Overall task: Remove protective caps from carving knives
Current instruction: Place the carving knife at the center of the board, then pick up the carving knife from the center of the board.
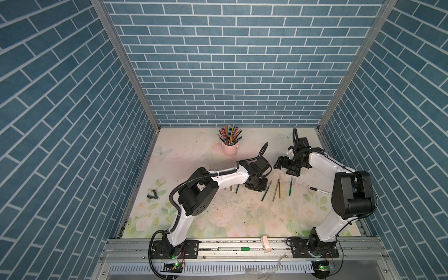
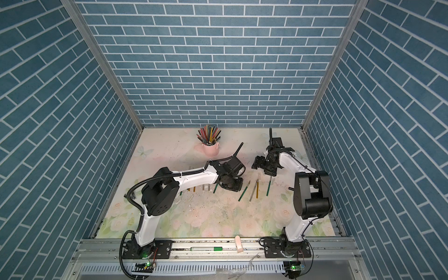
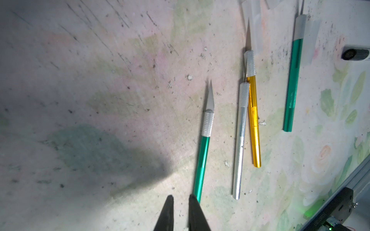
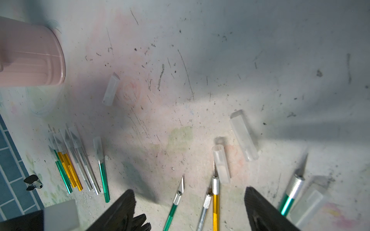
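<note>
Bare knives (image 3: 202,160) lie apart from capped knives (image 4: 76,160), probably for sorting; left gripper (image 3: 181,197) barely parted, right gripper (image 4: 189,191) spread.

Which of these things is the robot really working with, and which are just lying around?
For the job: capped knives, bare knives, loose caps.
Just lying about: pink cup of pencils, white marker, black clip.

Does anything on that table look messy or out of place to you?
Yes. Loose protective caps lie scattered at odd angles among carving knives whose blades are bare. White crumbs litter the scratched table, and a green-capped marker lies on the front rail.
</note>
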Controlling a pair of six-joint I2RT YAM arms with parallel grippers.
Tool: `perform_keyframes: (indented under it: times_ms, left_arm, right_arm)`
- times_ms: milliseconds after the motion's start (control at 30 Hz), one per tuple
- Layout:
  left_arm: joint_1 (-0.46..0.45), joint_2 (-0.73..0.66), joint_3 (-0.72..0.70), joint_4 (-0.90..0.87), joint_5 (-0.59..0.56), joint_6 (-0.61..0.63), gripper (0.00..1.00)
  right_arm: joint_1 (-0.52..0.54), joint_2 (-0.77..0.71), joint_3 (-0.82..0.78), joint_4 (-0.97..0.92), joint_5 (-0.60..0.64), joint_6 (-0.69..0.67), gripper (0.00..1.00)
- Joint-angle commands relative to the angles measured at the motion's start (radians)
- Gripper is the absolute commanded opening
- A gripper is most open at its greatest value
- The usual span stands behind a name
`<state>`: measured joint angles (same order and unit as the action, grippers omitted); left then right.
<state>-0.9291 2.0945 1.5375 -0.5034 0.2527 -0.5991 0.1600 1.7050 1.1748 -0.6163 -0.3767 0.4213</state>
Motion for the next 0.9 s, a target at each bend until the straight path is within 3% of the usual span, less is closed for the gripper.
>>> perform_keyframes:
  times_ms: [0,67,333,600,867]
  left_arm:
    - [-0.005,0.005,0.024,-0.016,-0.03,-0.008,0.21]
    - [-0.003,-0.006,0.029,-0.026,-0.039,-0.002,0.26]
    - [0.024,-0.089,0.039,-0.071,-0.072,0.026,0.7]
    - [0.101,-0.209,-0.026,-0.111,-0.111,0.048,0.98]
    - [0.186,-0.285,-0.118,-0.142,-0.128,0.071,0.99]
  right_arm:
    - [-0.005,-0.042,-0.016,-0.015,0.016,0.007,0.87]
    - [-0.005,-0.053,-0.018,-0.015,0.019,0.007,0.87]
    - [-0.007,-0.082,-0.035,-0.006,0.027,0.012,0.87]
    - [-0.017,-0.123,-0.058,0.036,0.021,0.024,0.88]
    - [-0.023,-0.149,-0.067,0.041,0.042,0.025,0.88]
